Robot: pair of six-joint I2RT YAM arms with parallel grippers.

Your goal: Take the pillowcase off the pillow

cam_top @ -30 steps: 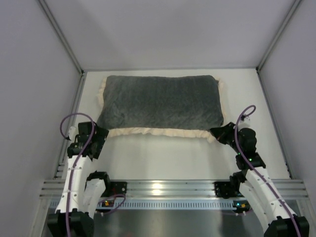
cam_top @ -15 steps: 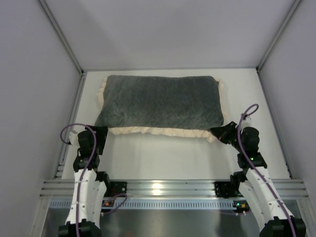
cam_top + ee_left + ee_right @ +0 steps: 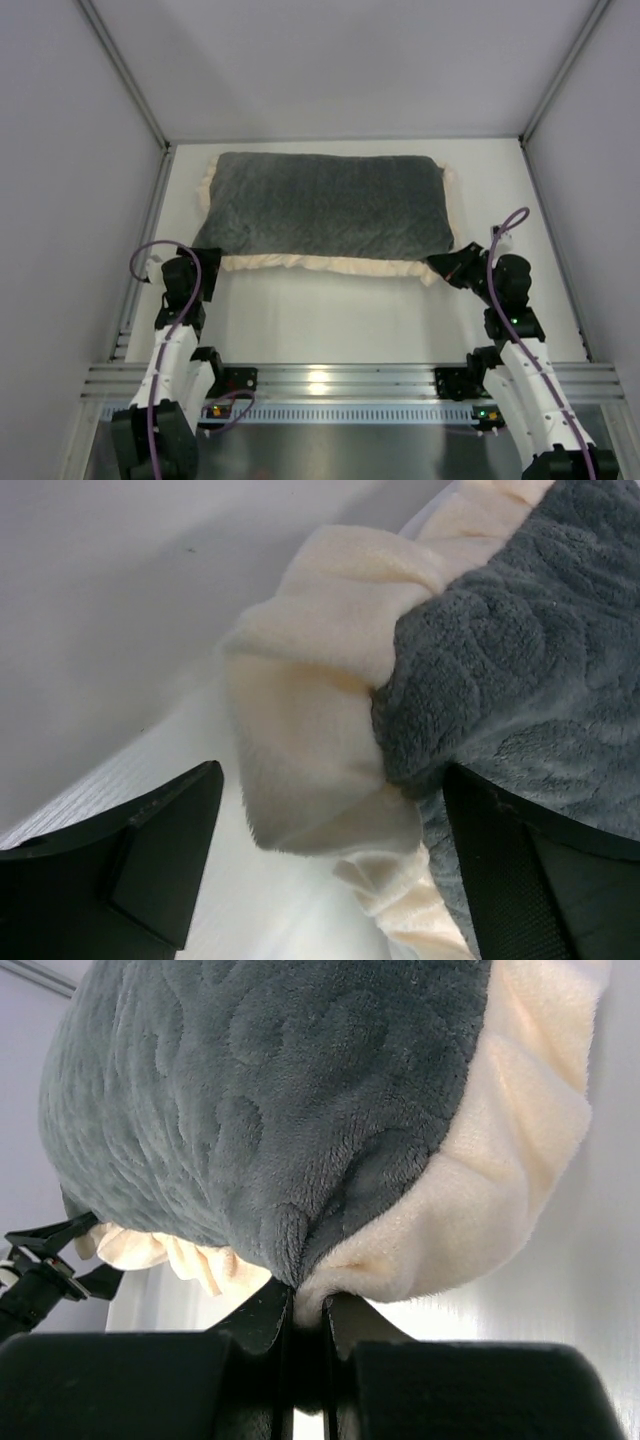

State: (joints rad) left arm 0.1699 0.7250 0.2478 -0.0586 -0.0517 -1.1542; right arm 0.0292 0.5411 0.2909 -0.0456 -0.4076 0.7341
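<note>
While the right claw (image 3: 308, 1305) pinches tight the near right corner of the pillowcase (image 3: 325, 205), which lies stuffed on the table (image 3: 330, 310), the left claw (image 3: 340, 830) gapes wide around the near left frill and probably must close next.

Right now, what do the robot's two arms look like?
The left arm and right arm are white tubes with chunky black joints. A thin purple cable loops along each one. The fingers are flat, black and blunt. A tiny green light glows on the right arm.
</note>
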